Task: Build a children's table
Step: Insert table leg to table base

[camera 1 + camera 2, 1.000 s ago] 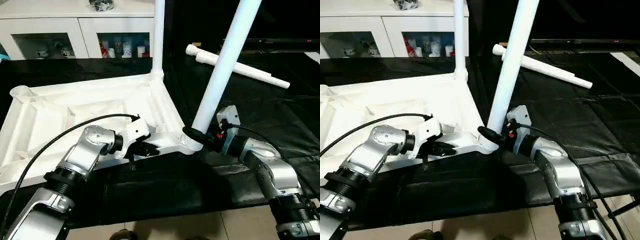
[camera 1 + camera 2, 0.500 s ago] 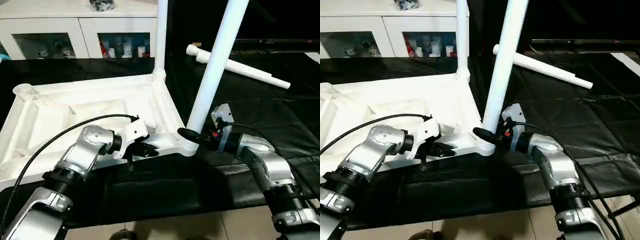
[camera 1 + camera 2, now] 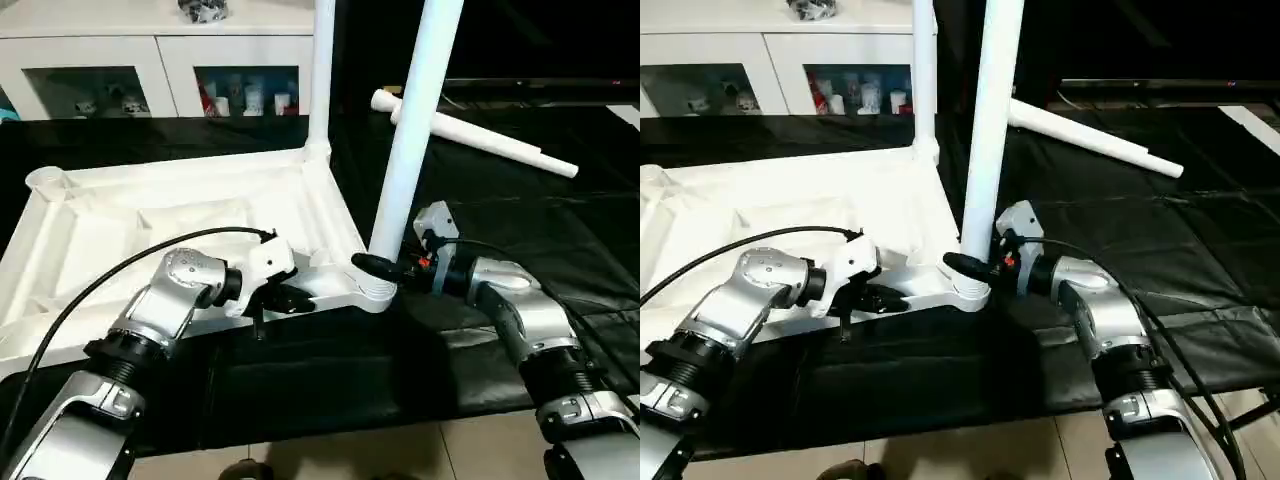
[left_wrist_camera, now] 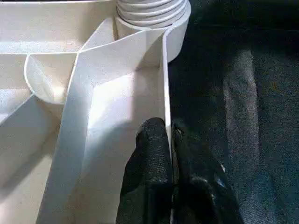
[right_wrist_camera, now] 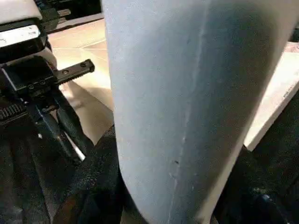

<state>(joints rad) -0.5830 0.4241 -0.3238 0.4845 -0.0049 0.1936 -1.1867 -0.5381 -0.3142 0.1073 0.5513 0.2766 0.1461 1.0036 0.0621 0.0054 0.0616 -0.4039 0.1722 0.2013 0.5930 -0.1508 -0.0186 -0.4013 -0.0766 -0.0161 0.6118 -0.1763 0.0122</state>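
The table top (image 3: 150, 225) is seen lying underside up on the black cloth (image 3: 560, 230), filling the nine o'clock half of the head views, its ribs and rim walls facing upward. At its far corner, toward twelve o'clock, a leg (image 3: 320, 75) stands upright in a socket. At the near corner a second leg (image 3: 410, 130) rises from the socket (image 3: 378, 290), leaning slightly toward one o'clock. This leg is clasped just above its threaded end by the right gripper (image 3: 385, 268), whose black fingers are seen half spread around the tube on either side. The near rim wall (image 4: 166, 88) of the top is pinched by the left gripper (image 4: 169, 140), one finger lying inside the wall and the other outside, closed narrowly on the thin plastic, a short way toward nine o'clock of the socket. Two loose legs (image 3: 480, 135) are laid well apart from the top at two o'clock, close alongside each other. Open black cloth is left between these legs and the right arm, and toward three o'clock. The front edge of the cloth is met near six o'clock, with pale floor (image 3: 400, 455) below it. A white cabinet (image 3: 160, 50) stands behind the top at eleven o'clock.
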